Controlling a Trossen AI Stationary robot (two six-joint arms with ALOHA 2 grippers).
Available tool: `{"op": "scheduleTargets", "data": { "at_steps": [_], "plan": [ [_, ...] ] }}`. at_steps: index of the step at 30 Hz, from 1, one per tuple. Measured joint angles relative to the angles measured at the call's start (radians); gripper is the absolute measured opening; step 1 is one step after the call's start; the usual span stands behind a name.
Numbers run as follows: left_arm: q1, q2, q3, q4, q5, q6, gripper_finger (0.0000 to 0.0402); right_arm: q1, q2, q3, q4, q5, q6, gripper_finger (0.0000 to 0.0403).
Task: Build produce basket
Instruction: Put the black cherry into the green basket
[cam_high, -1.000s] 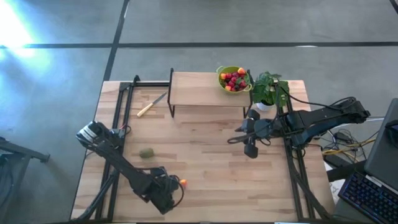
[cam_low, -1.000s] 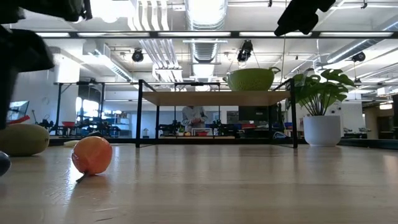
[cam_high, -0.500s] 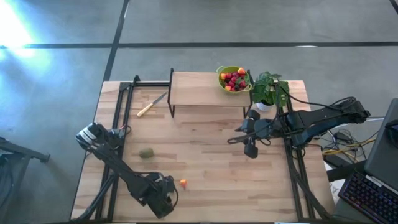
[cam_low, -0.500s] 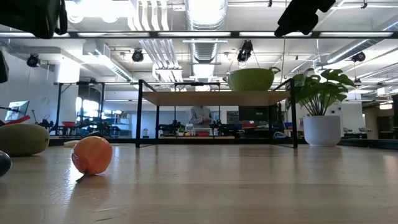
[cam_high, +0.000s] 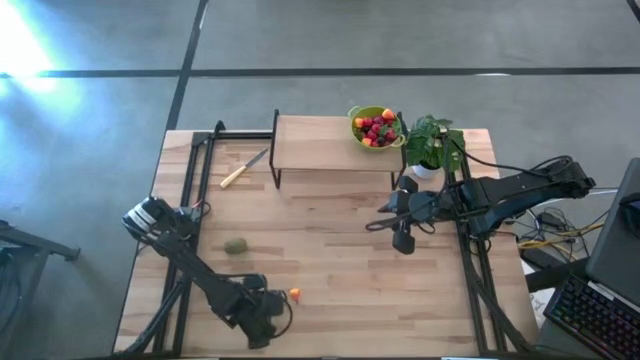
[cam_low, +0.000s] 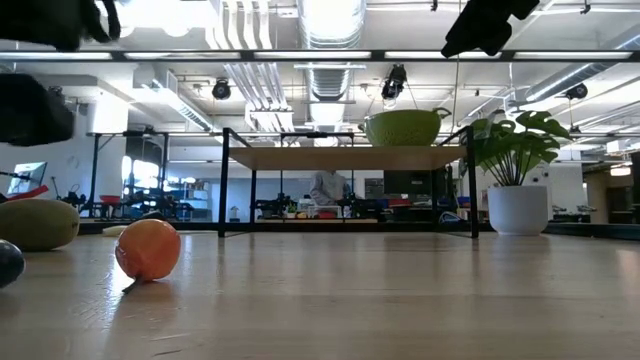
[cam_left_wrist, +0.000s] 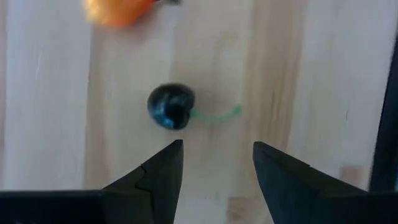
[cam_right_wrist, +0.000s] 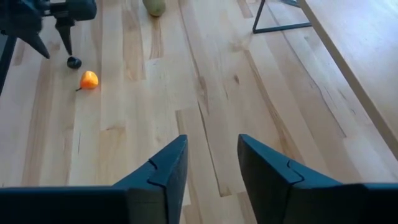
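Observation:
The lime-green produce basket (cam_high: 375, 126), holding red and orange fruits, stands on a raised wooden shelf (cam_high: 320, 145) at the table's far side. On the table near the front left lie three pieces of produce: an orange fruit (cam_high: 294, 293), a dark cherry (cam_left_wrist: 170, 106) with a green stem, and a brownish-green kiwi (cam_high: 236, 245). My left gripper (cam_left_wrist: 214, 158) hangs open, pointing down just short of the cherry, touching nothing. My right gripper (cam_right_wrist: 212, 152) is open and raised over the table's right middle.
A potted plant (cam_high: 428, 145) stands right of the basket, close to my right arm. A yellow-handled knife (cam_high: 243, 168) lies at the far left beside the shelf's black frame (cam_high: 276, 150). Black rails (cam_high: 190, 200) run along both table sides.
My left gripper has sunk a little toward the table beside the orange fruit and rolled somewhat about its own axis. The fruits lie where they were.

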Motion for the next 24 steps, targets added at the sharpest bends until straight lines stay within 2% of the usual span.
{"op": "scheduleTargets", "data": {
  "at_steps": [5,8,10,18,24],
  "plan": [
    [0.000,0.000,-0.003,-0.019,0.000,0.360,0.0198,0.000,0.000,0.000,0.000,0.000,0.000,0.0136],
    [0.000,0.000,-0.003,-0.063,0.000,0.526,0.0197,0.000,0.000,0.000,0.000,0.000,0.000,0.0144],
    [0.000,0.000,-0.003,-0.094,-0.005,0.593,0.0197,0.000,0.000,0.000,0.000,0.000,0.000,0.0150],
    [0.005,0.000,-0.003,-0.152,-0.140,0.734,0.0197,0.000,0.000,0.000,0.000,0.000,0.000,0.0171],
    [0.007,0.000,-0.003,-0.143,-0.145,0.877,0.0197,0.000,0.000,0.000,0.000,0.000,0.000,0.0180]
  ]
}}
